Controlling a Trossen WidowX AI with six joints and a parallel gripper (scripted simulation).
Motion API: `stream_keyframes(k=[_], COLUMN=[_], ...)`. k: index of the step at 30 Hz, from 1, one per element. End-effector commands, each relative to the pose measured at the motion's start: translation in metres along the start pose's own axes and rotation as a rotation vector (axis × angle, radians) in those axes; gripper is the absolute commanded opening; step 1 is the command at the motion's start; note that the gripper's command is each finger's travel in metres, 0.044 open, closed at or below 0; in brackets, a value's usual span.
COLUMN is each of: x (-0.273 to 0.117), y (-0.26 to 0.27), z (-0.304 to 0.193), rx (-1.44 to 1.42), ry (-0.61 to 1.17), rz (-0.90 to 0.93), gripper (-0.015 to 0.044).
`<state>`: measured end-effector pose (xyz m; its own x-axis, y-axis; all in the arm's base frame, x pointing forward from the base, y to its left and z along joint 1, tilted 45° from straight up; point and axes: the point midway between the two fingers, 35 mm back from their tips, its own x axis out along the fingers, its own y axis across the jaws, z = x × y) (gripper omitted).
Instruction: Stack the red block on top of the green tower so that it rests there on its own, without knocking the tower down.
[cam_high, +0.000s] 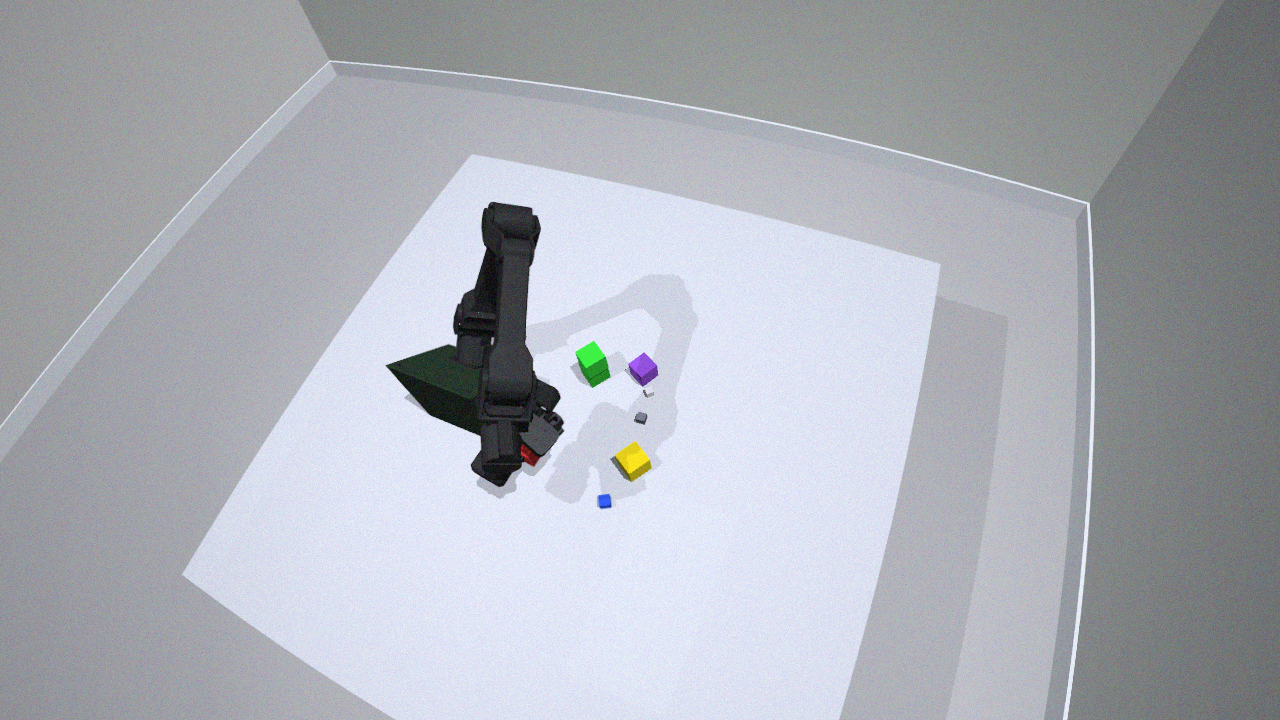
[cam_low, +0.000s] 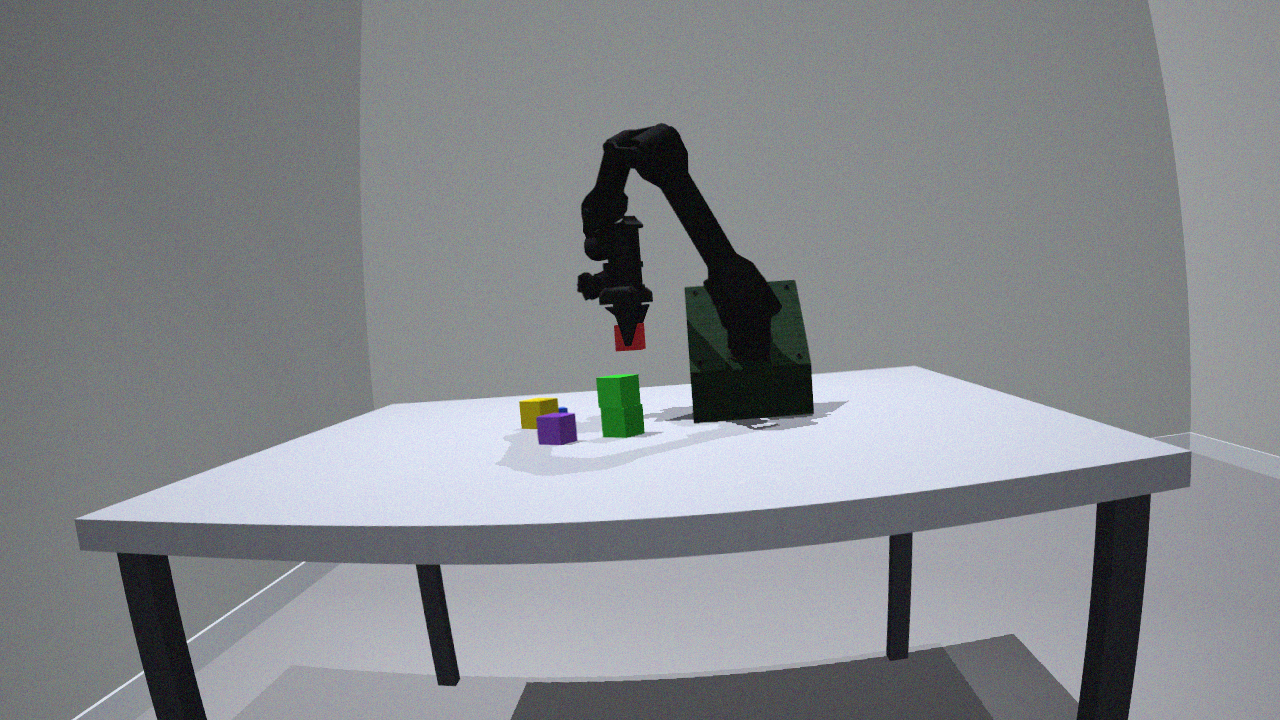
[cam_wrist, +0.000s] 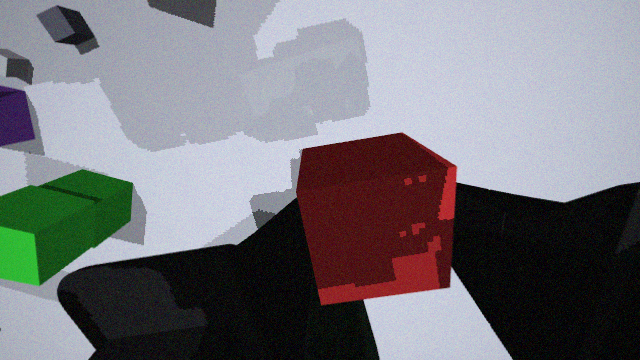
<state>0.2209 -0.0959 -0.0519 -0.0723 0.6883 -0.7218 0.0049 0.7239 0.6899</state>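
The red block (cam_high: 530, 455) (cam_low: 636, 337) (cam_wrist: 375, 225) is held in the air between the fingers of my gripper (cam_low: 629, 338) (cam_wrist: 360, 193), which is shut on it. In the top view the arm hides most of the block. The green tower (cam_high: 592, 364) (cam_low: 620, 405) (cam_wrist: 65, 215) is two green blocks, standing upright on the table, the upper one slightly offset. In the exterior view the red block shows higher than the tower's top. In the wrist view the tower is at the left edge, apart from the red block.
On the table (cam_high: 760, 447) (cam_low: 805, 465) are a purple block (cam_high: 642, 368) (cam_low: 556, 428) (cam_wrist: 15, 117) beside the tower, a yellow block (cam_high: 633, 461) (cam_low: 537, 413), a small blue cube (cam_high: 605, 501) and two small grey pieces (cam_high: 640, 418) (cam_high: 648, 393). The dark green base (cam_high: 438, 389) (cam_low: 751, 385) carries the arm.
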Motion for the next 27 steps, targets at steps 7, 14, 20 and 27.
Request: stream_keyframes(k=[7, 14, 20, 27], x=[-0.008, -0.011, -0.012, -0.011], y=[0.032, 0.070, 0.104, 0.143], z=[0.010, 0.016, 0.018, 0.016], rx=[-0.001, 0.002, 0.003, 0.003], ry=[0.002, -0.001, -0.003, -0.005], rz=[-0.019, -0.028, -0.030, -0.026], gripper=[0.0000, 0.0000, 0.0000, 0.0000])
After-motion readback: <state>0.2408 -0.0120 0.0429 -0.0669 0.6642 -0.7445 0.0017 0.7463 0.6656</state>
